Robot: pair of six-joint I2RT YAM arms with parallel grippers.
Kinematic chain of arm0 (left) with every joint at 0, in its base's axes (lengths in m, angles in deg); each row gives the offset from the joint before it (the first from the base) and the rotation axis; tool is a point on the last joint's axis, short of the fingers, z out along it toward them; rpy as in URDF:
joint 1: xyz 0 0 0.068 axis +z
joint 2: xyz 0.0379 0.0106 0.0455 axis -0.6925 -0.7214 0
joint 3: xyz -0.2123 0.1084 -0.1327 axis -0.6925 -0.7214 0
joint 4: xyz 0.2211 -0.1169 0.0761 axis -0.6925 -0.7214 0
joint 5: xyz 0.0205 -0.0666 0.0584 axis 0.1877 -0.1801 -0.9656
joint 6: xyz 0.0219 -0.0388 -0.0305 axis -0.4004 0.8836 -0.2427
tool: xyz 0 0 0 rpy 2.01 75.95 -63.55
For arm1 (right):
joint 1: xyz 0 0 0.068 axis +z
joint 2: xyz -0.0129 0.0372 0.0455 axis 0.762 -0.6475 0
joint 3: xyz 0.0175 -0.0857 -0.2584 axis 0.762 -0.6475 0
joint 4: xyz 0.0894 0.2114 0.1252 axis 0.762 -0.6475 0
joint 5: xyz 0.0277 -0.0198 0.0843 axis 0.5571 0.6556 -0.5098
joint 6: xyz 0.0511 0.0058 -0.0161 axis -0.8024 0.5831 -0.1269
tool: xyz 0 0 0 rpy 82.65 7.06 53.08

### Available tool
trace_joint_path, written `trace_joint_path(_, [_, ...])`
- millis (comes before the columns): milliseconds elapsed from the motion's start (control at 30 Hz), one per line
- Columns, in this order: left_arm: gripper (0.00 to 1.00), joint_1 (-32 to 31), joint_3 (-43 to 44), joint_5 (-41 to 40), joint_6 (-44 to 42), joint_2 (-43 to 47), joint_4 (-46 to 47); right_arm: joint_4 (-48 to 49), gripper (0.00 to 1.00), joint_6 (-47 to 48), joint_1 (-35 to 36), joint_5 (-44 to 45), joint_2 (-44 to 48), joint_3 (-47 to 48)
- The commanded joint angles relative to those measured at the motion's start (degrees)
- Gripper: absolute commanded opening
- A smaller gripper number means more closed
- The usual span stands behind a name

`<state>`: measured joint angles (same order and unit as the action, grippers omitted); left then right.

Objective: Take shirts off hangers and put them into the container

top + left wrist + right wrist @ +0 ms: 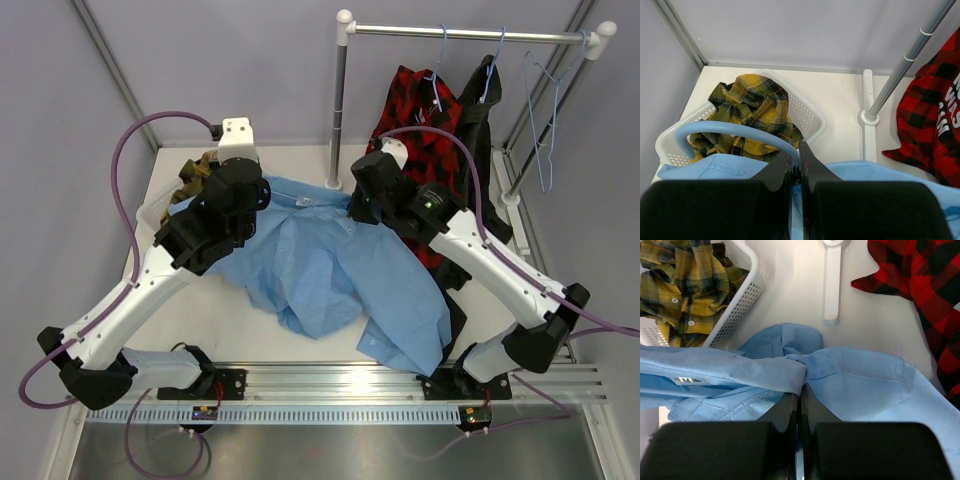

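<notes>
Pinching hanger with left gripper, fingers pressed together; hook in view. Clamped tight on a fold of blue shirt with right gripper. Spread over table beside tub holding yellow shirt. From above, both fingertips and most of tub hidden under arms.

Place: a robot lab test cell.
Walls: plain grey panels between metal struts.
Desk: white, with a left arm and a right arm bolted to a track at its edge.
</notes>
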<state>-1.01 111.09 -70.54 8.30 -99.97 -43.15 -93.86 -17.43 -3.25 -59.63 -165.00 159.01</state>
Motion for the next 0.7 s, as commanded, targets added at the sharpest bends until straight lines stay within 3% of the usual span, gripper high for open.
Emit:
trace_joint_path(0, [0.00,1.1,1.1,-5.7,0.6,2.7,5.4,0.4,0.00,-1.9,-0.1,3.8,5.2,-5.6])
trace_joint_path(433, [0.00,6.3,0.9,-1.3,4.8,5.7,5.2,11.1,0.00,-2.3,-0.2,-1.8,15.6,-22.6])
trace_joint_path(667, [0.00,6.4,-1.2,6.2,11.0,7.5,5.6,21.5,0.00,-2.5,-0.1,-10.0,16.2,-28.1])
